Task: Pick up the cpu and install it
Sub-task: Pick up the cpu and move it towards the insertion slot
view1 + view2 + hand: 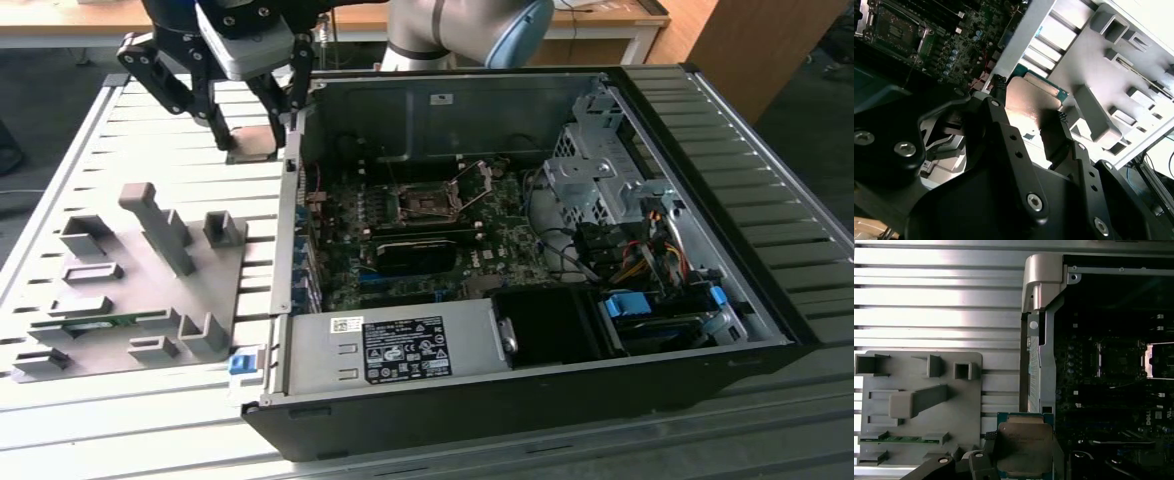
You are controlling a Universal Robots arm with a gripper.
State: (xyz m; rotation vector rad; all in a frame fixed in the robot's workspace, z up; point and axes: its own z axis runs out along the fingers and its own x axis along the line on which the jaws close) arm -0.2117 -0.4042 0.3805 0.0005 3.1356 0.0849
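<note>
hand [254, 142] clamped on the cpu [1024, 445] well above the surface [134, 130], at ten o'clock from the open computer case [441, 105].

cpu [1024, 445]: sm flat sq chip, dull silver metal top w/ warm sheen, thin green rim. Lies flat, metal side up, approx level. Sits right betw the gripper [1030, 100] fingertips, one on each opp edge, both touching. Top uncovered in both wrist views.
</note>
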